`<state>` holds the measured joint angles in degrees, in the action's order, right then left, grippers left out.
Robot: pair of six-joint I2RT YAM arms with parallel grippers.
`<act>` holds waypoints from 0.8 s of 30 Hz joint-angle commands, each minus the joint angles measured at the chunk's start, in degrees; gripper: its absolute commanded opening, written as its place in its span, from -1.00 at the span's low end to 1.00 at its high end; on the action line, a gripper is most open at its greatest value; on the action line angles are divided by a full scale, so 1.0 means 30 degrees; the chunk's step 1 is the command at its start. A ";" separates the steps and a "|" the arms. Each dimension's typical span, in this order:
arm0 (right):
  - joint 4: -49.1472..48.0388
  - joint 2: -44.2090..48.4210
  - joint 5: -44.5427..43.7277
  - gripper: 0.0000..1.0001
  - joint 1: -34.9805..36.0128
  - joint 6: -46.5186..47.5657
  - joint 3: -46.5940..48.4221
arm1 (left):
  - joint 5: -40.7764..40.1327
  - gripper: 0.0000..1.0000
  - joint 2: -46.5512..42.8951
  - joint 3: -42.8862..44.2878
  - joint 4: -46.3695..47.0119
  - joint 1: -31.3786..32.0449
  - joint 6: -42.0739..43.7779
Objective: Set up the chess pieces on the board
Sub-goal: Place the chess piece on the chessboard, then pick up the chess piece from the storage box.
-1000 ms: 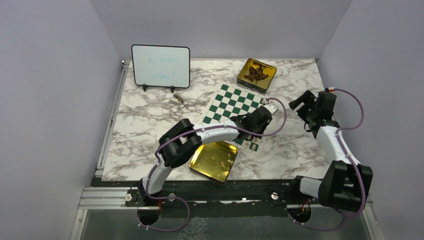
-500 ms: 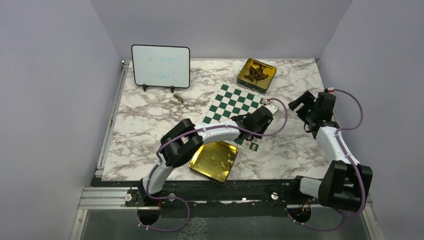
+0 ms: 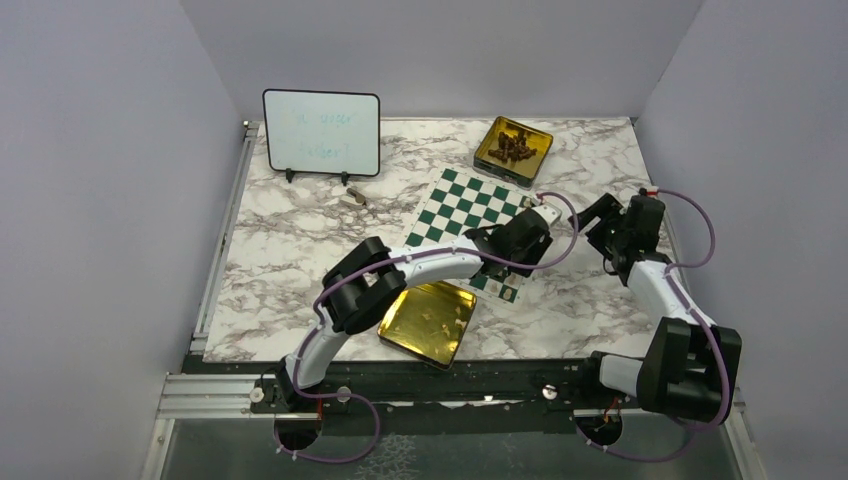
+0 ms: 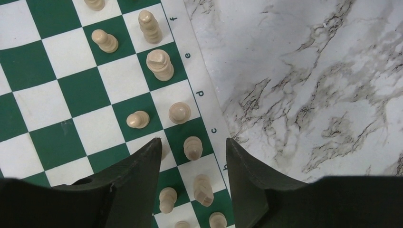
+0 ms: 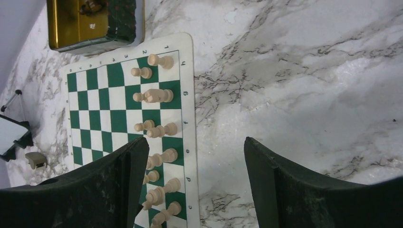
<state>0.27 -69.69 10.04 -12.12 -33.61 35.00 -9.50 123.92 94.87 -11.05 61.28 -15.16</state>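
So the board (image 3: pixel 462 206) lies flat on the marble table (image 3: pixel 290 250), right of the middle, with a gold tin (image 3: pixel 513 145) holding dark bits off its far corner and a second gold tin (image 3: pixel 428 322) just off its near corner. A whiteboard (image 3: pixel 321 132) stands at the back left. The pale chess pieces (image 4: pixel 160 64) stand upright in two rows along the board's lettered edge, the side facing the right arm. The left gripper (image 4: pixel 192 142) hangs right over that edge, its fingers (image 4: pixel 142 180) partway apart, and several pieces stand in the gap, clear of both, so nothing is held. Another piece peeks out behind the left-hand finger, and honestly I can't tell if it's touching. The right gripper (image 5: pixel 195 141) is over bare marble just beside the board, spread wide with nothing between its fingers (image 5: pixel 266 175).
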 commanded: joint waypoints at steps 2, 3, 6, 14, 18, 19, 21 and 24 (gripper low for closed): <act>0.0851 -0.0227 0.1686 0.53 -0.0159 0.0649 0.1270 | 0.0735 0.11 -0.1990 0.0137 -0.0316 -0.0108 -0.0617; 0.0895 -0.0107 0.1947 0.52 -0.0151 0.0808 0.1294 | 0.0932 0.12 -0.2253 -0.0045 -0.0303 -0.0267 -0.0779; 0.1065 0.0347 0.2648 0.48 -0.0160 0.0887 0.1231 | 0.1520 0.15 -0.3222 -0.0708 -0.0276 -0.0811 -0.1092; 0.1509 0.2086 0.5097 0.42 -0.0124 0.1464 0.1049 | 0.4263 0.22 -0.6659 -0.3849 0.0252 -0.3580 -0.2357; 0.2442 0.2014 0.6459 0.34 0.0076 0.1857 0.1610 | 0.6066 0.24 -0.8808 -0.6294 0.0948 -0.5845 -0.3077; 0.2712 0.2033 0.6645 0.32 0.0241 0.1981 0.1773 | 0.6374 0.25 -0.9342 -0.6884 0.1088 -0.6415 -0.3255; 0.3385 0.2105 0.6707 0.29 0.0815 0.2369 0.2223 | 0.7503 0.25 -1.0414 -0.8132 0.1416 -0.7604 -0.3550; 0.4701 0.2112 0.6268 0.26 0.2286 0.3010 0.3126 | 0.9030 0.26 -1.2093 -0.9879 0.1374 -0.9186 -0.3733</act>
<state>8.34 -63.96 26.72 -9.96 -28.12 39.77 7.81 94.91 71.05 -8.93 38.70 -23.99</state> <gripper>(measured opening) 0.641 0.627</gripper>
